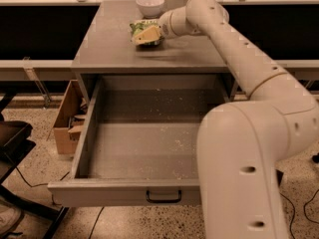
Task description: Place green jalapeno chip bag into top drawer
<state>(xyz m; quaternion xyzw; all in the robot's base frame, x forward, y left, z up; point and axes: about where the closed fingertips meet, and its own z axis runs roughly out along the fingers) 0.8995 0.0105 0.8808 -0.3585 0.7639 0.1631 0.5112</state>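
The green jalapeno chip bag (136, 27) lies on the grey table top, just in front of the white bowl (150, 5). My gripper (148, 35) reaches in from the right and sits right over the bag, covering its right half. The top drawer (149, 148) is pulled wide open below the table top, with crumb specks on its grey floor and a black bar handle (163, 197) on its front. Nothing lies in the drawer.
My large white arm crosses the right side of the view and hides the drawer's right front corner. A brown cardboard box (66, 118) stands on the floor left of the drawer. A dark chair base (15, 143) is at the far left.
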